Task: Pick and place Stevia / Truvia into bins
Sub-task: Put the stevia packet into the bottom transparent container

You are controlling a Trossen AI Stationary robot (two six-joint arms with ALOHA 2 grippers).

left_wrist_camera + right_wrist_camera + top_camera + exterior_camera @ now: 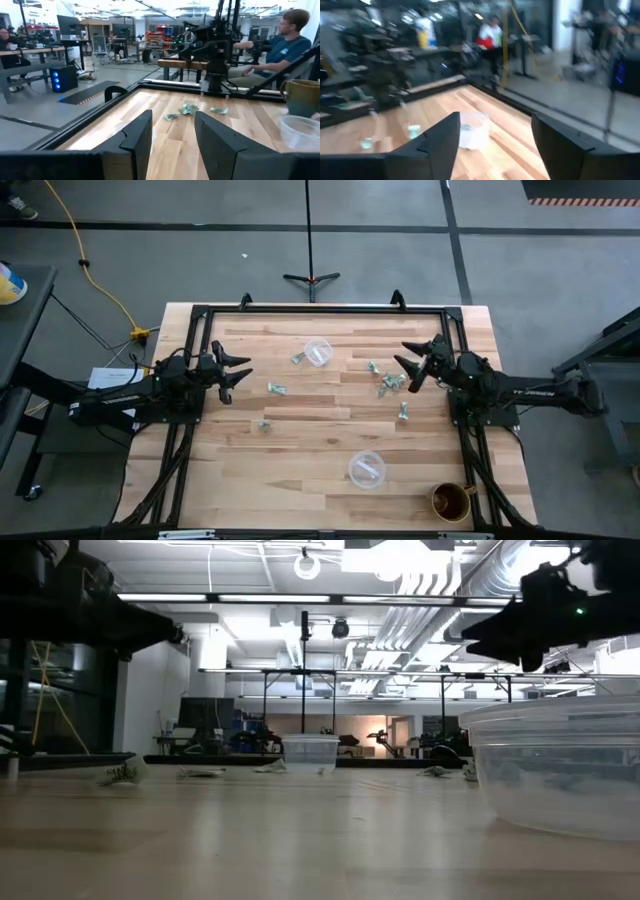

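- While the high view lays out the whole wooden table (330,430), only the left wrist view shows a person in a blue shirt (287,42) seated beyond the table's right side, and only the right wrist view shows a person in white (491,34) standing in the room off its left side.
- Left gripper (238,370) hangs above the table's left side, fingers spread, gripping nothing; its two dark fingers (137,137) frame wood with sachets on it in its own view.
- Right gripper (412,363) hangs above the right side, fingers apart and empty, just beside the right cluster of sachets.
- Two clear cups: the far cup (317,353) sits at far centre, the near cup (366,470) at near centre; the low view shows the near one large at its right.
- Stevia sachets (385,380) lie loose on the wood: roughly five in the right cluster, one beside the far cup, two on the left part. The near cup holds something pale, which I cannot identify.
- One brown mug (451,501) stands at the near right corner.
- No writing on the sachets can be read.
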